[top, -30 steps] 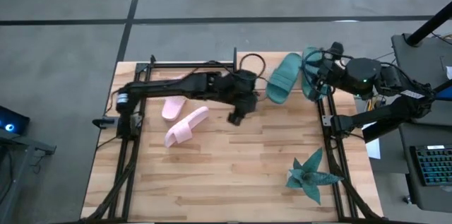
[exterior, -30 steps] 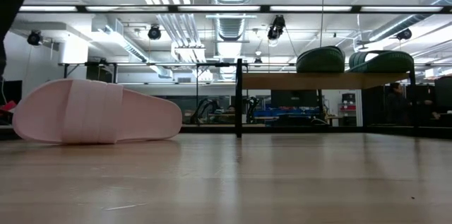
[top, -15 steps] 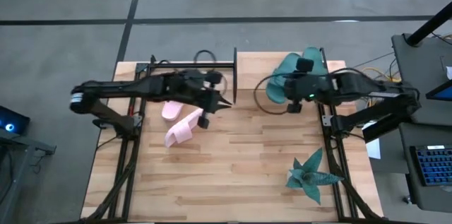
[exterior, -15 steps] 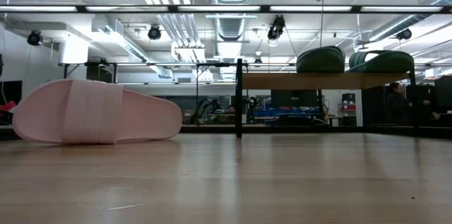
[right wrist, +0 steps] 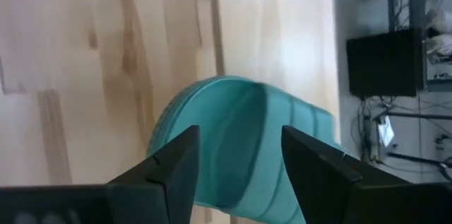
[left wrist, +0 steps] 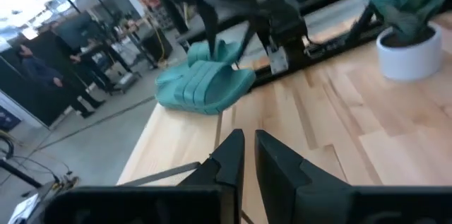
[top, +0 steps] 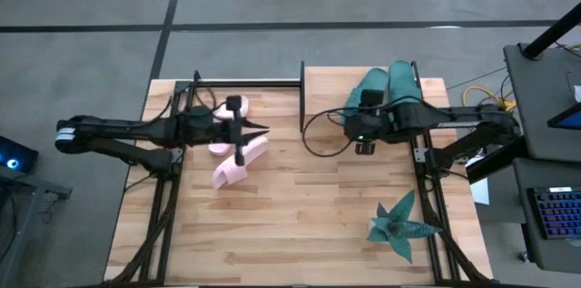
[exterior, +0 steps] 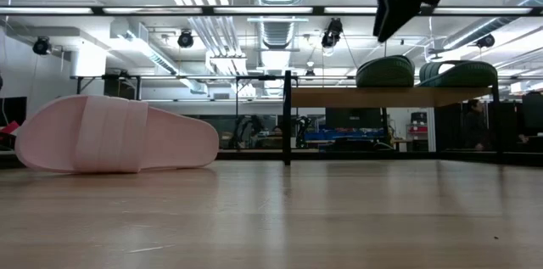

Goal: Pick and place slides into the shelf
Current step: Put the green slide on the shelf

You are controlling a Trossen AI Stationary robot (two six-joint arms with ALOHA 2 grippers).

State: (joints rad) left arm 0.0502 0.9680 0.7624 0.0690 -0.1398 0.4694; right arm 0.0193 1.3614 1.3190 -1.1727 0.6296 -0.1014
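Two dark teal slides rest side by side, soles down, on the shelf at the far right; the low view shows them on its board. Two pink slides lie on the table at the left, the nearer one on its side. My left gripper hovers shut above the pink pair, touching nothing. My right gripper hangs open high over the shelf's near edge, with a teal slide below its fingers and apart from them.
A teal spiky plant in a white pot stands at the near right of the table. Black frame rails run along both sides of the table. A black post stands at the shelf's left end.
My left gripper has drawn back from the table's middle toward the left edge and now hangs over the pink slides. My right gripper has come down toward a teal slide, moving toward the table's left and near edge. All slides have stayed where they were.
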